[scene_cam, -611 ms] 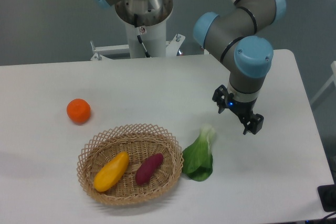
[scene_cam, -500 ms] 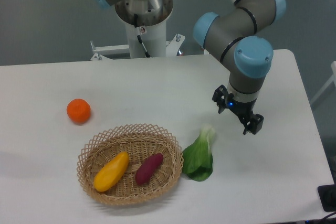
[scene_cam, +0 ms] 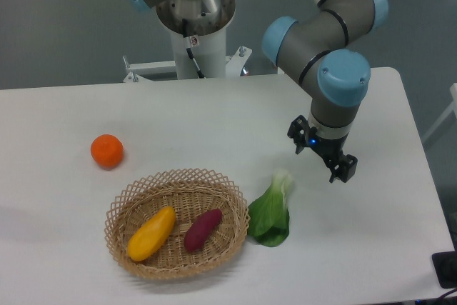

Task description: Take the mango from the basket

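Observation:
The mango [scene_cam: 151, 233], yellow shading to orange, lies in the left half of the tan wicker basket [scene_cam: 136, 194] at the front of the table. A dark purple-red sweet potato [scene_cam: 203, 229] lies beside it in the same basket. My gripper [scene_cam: 318, 154] hangs above the table to the right of the basket, well apart from it. Its two black fingers stand spread with nothing between them.
A round orange tangerine [scene_cam: 107, 151] sits on the table to the upper left of the basket. A green bok choy [scene_cam: 271, 212] lies just right of the basket, below and left of the gripper. The robot base [scene_cam: 194, 26] stands at the table's back edge.
The arm has not moved. Nothing else has moved.

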Robot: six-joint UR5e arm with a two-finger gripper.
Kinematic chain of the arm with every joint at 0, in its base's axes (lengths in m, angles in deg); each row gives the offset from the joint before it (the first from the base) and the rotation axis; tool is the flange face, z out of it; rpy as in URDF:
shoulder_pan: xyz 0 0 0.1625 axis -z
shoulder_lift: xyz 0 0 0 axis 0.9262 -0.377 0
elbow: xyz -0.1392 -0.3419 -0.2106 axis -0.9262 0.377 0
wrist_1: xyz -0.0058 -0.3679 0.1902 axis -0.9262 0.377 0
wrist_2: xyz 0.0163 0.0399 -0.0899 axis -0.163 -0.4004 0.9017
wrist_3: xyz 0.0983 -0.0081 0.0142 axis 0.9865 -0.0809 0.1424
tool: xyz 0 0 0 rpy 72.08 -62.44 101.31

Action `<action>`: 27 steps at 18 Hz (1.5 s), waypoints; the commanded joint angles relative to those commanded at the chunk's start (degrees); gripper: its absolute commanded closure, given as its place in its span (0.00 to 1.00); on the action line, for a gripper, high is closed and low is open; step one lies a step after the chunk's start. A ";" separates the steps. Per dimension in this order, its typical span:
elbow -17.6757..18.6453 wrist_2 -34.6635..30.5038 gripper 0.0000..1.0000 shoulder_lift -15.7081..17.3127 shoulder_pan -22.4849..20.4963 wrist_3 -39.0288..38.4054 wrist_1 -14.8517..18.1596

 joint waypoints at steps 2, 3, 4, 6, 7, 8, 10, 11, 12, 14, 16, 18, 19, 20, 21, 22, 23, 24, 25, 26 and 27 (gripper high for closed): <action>0.53 0.96 0.00 0.35 0.87 -4.84 -0.26; 0.62 1.75 0.00 0.35 1.92 -5.64 -0.35; 0.62 2.02 0.00 0.27 2.89 -6.08 -0.53; 0.62 2.11 0.00 0.27 4.48 -8.71 -0.53; 0.62 2.46 0.00 0.27 5.18 -9.86 -0.53; 0.53 3.51 0.00 0.27 5.80 -10.48 -0.53; 0.53 6.14 0.00 0.35 6.76 -12.14 -0.62; 0.53 7.11 0.00 0.44 7.38 -13.20 -0.62; 0.53 7.90 0.00 0.44 8.08 -14.34 -0.70; 0.53 9.57 0.00 0.44 9.49 -16.62 -0.79; 0.53 10.98 0.00 0.27 10.89 -18.91 -0.79; 0.53 12.04 0.00 0.09 12.30 -21.37 -0.79; 0.53 12.56 0.00 0.09 13.00 -22.43 -0.88; 0.53 13.01 0.00 0.09 13.44 -23.31 -0.88; 0.53 13.36 0.00 0.09 13.97 -24.01 -0.79; 0.53 13.62 0.00 0.09 14.41 -24.80 -0.88; 0.53 13.54 0.00 0.00 15.02 -25.50 -0.79; 0.53 13.54 0.00 -0.17 15.90 -26.73 -0.88; 0.62 13.54 0.00 -0.35 16.52 -27.61 -0.88; 0.53 13.54 0.00 -0.70 17.22 -28.32 -0.88; 0.53 13.62 0.00 -0.96 17.92 -28.85 -0.88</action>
